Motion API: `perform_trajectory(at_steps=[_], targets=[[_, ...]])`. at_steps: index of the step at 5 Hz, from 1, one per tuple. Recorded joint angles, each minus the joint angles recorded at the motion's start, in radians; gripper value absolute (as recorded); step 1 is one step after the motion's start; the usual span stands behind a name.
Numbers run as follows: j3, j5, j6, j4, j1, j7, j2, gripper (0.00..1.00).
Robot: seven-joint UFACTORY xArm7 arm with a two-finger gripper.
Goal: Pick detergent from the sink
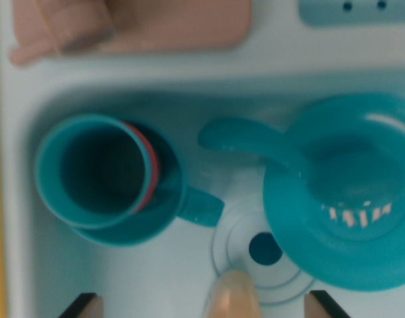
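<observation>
The step in hand looks like the approach. The gripper [199,306] hangs over the pale blue plastic sink [30,265], its two dark fingertips [83,305] wide apart and holding nothing. Between them, at the bottom edge, sits a rounded cream top [232,295], probably the detergent bottle, just beside the round drain [263,248]. A teal cup [99,169] lies at the wrist view's left, a teal strainer plate [348,192] at the right. Next the gripper should descend centred on the bottle and close.

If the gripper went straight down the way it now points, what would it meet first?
Probably the pale rounded object between the fingertips of the gripper, sitting at the edge of the sink drain. It may be the detergent's top, but blur and unclear depth leave that uncertain.
</observation>
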Motion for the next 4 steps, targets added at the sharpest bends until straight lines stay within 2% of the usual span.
perform_trajectory(at_steps=[1,2,3,4], targets=[[0.0,0.0,0.0,0.0,0.0,0.0,0.0,0.0],[-0.002,0.0026,-0.027,-0.028,-0.0013,-0.006,0.0,0.0],[-0.002,0.0026,-0.027,-0.028,-0.0013,-0.006,0.0,0.0],[-0.003,0.0047,-0.049,-0.052,-0.0023,-0.011,0.0,0.0]])
